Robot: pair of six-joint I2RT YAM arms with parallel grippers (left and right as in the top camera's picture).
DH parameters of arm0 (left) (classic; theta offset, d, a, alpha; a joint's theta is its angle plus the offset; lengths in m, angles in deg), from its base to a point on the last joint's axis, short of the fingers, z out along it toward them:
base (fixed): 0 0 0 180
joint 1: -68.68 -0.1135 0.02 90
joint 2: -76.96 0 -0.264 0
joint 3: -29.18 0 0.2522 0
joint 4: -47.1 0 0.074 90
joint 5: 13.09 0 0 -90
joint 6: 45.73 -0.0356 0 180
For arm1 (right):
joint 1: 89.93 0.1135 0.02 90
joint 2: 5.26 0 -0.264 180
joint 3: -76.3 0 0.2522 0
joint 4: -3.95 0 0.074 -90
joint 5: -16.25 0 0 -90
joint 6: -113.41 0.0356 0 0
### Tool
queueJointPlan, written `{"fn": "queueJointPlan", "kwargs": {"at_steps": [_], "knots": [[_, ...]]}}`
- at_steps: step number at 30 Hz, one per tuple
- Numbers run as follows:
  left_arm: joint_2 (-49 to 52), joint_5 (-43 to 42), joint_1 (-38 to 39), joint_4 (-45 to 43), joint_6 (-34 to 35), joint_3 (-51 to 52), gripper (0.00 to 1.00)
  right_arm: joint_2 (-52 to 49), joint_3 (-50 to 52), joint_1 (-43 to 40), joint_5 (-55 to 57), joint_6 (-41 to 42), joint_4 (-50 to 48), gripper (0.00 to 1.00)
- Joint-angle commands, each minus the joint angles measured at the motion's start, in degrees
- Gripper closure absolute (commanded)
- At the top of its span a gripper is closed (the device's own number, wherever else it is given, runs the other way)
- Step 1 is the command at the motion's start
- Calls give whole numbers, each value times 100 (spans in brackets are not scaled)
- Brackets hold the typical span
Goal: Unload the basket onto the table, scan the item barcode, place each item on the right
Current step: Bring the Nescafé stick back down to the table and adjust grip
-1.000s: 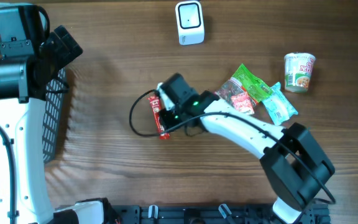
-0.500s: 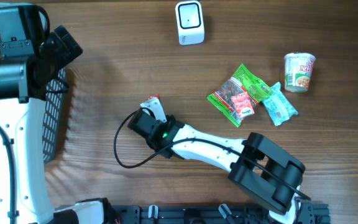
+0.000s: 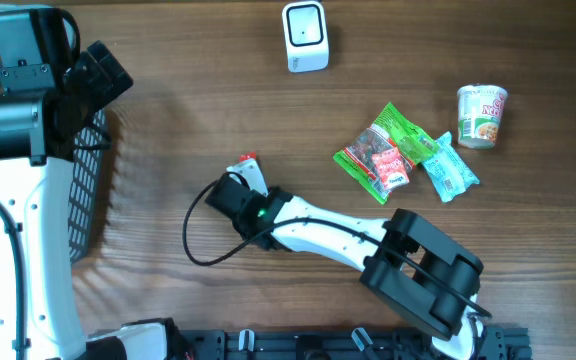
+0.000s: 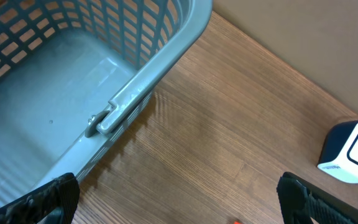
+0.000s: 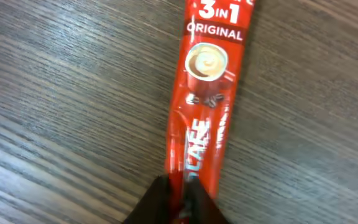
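Here, the overhead view shows a wooden table (image 3: 188, 60) with two arms. The right arm (image 3: 348, 235) reaches leftward across the middle of the table. Its right gripper (image 5: 179, 202) is over a red coffee sachet (image 5: 207, 93), which lies flat on the wood.

In the right wrist view, the sachet runs lengthwise away from the camera. It is printed "3 IN 1 ORIGINAL" above a picture of a cup. The dark fingertips (image 5: 151, 202) are pressed in against the sachet's near end, pinching it. From overhead, only the sachet's far tip (image 3: 249, 162) shows beyond the gripper. A black cable (image 3: 196, 245) loops above the table just left of the wrist.

The white scanner (image 3: 305, 37) stands near the table's far edge, well apart from the sachet.

To the right lie a green snack packet (image 3: 383, 150), a pale blue packet (image 3: 451, 170) touching it, and a noodle cup (image 3: 482, 115) near both.

The left arm (image 3: 13, 110) is at the table's left side beside a grey mesh basket (image 3: 88, 195). In the left wrist view, the left gripper (image 4: 179, 202) is spread wide, its fingers (image 4: 51, 196) at opposite corners of the frame with nothing between them. The basket's rim (image 4: 135, 93) and the scanner are visible beyond.
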Motion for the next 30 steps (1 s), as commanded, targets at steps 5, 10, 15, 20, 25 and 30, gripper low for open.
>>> {"fn": "queueJointPlan", "kwargs": {"at_steps": [5,10,15,20,25,30], "knots": [[-15,52,-26,-2,-48,-59,0,-509,118,-85,-708,153,269,79],[-15,55,-26,-2,-48,-59,0,-455,-98,-177,-656,-286,348,96],[-15,52,-26,-2,-48,-59,0,1294,-494,-758,-1961,-960,960,96],[-15,52,-26,-2,-48,-59,0,1827,-474,-1937,-5670,-1958,1325,96],[-15,52,-26,-2,-48,-59,0,1814,-367,-3073,-8601,-2723,1276,95],[-15,52,-26,-2,-48,-59,0,1812,-363,-4271,-10371,-3215,1368,96]]}}
